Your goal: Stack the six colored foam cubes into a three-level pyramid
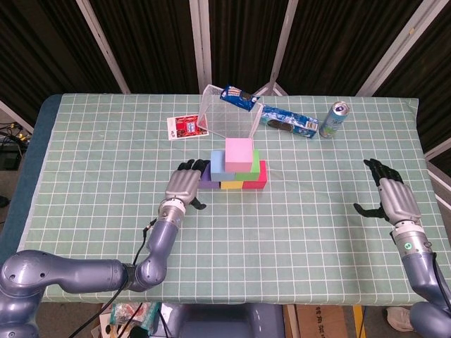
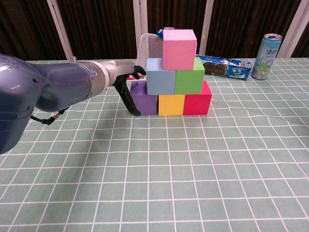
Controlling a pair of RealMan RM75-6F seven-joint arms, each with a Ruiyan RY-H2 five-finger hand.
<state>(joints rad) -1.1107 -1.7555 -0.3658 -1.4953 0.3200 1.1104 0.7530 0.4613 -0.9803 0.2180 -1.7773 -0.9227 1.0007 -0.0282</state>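
A pyramid of foam cubes stands mid-table: purple cube (image 2: 144,98), yellow cube (image 2: 171,104) and red cube (image 2: 198,100) at the bottom, light blue cube (image 2: 160,76) and green cube (image 2: 189,77) above them, and a pink cube (image 2: 179,49) on top. My left hand (image 1: 184,184) sits just left of the purple cube, its fingers (image 2: 129,100) apart and touching or almost touching the cube's left face, holding nothing. My right hand (image 1: 392,195) hovers far to the right with fingers spread, empty. The chest view does not show it.
Behind the pyramid stands a clear plastic box (image 1: 227,115) with a blue snack pack (image 1: 239,97) on its rim. A cookie packet (image 1: 289,123) and a drink can (image 1: 333,119) lie at the back right, a red card (image 1: 185,127) at the back left.
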